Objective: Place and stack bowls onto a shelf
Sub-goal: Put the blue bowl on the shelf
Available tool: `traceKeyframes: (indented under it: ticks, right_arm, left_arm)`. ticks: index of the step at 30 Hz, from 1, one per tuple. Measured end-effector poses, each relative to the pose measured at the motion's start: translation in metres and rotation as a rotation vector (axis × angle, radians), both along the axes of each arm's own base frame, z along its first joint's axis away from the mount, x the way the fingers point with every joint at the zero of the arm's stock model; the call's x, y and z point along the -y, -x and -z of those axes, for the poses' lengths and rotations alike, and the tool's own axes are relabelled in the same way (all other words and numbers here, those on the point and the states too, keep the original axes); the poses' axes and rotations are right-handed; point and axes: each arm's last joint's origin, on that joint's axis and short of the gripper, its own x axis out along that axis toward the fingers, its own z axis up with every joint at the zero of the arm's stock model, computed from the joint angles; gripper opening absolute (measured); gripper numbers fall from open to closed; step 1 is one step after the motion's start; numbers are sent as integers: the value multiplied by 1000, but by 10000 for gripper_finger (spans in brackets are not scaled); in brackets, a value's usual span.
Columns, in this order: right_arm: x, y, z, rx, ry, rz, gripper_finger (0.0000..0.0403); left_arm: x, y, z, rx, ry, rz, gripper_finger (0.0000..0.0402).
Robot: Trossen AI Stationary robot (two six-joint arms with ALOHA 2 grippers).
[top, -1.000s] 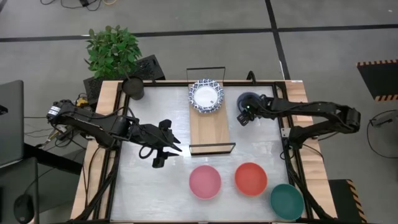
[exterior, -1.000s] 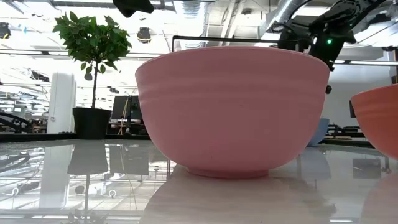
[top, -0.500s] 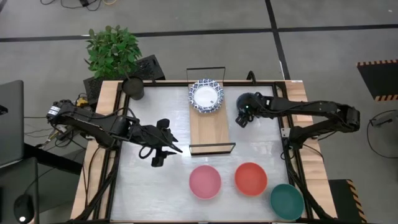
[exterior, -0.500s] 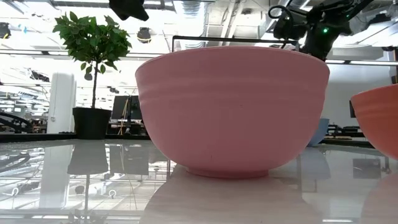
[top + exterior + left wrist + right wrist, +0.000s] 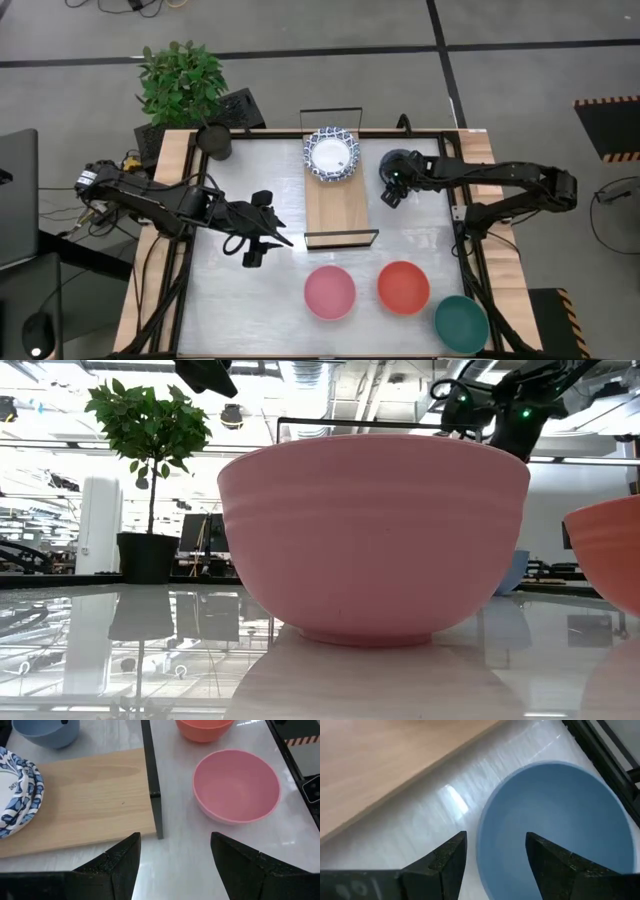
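Observation:
The light-wood shelf [image 5: 340,205] lies mid-table, and a stack of white, blue-rimmed bowls [image 5: 331,155] sits on its far end. The slate-blue bowl [image 5: 555,820] stands on the table right of the shelf. My right gripper [image 5: 496,840] hovers open over it, with the bowl's shelf-side rim [image 5: 481,845] between the fingers; I see no touch. The pink bowl [image 5: 329,291], red bowl [image 5: 403,287] and dark green bowl [image 5: 461,323] stand along the near edge. My left gripper [image 5: 262,235] hangs open, left of the shelf's near end, and its wrist view looks at the pink bowl [image 5: 236,785].
A potted plant [image 5: 213,140] stands at the table's far left corner. Black wire frames [image 5: 341,239] rise at both short ends of the shelf. The wood between the bowl stack and the near frame is bare [image 5: 95,795]. Wooden rails [image 5: 160,230] run along the table's sides.
My right gripper has shifted and turned slightly over the slate-blue bowl. My left gripper has drifted a little toward the table's left. No bowl has moved.

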Motion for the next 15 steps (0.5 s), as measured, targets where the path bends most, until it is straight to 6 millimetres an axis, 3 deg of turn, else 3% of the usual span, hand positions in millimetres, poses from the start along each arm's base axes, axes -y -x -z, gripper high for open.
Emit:
traceKeyframes:
  ticks: [10,15]
  right_arm:
    - [5,-12,31,-155,-12,2,227]
    - [3,-17,40,-211,20,1,181]
  left_arm:
    - [0,1,0,-4,-7,-5,226]
    - [-1,1,1,-10,-11,-9,226]
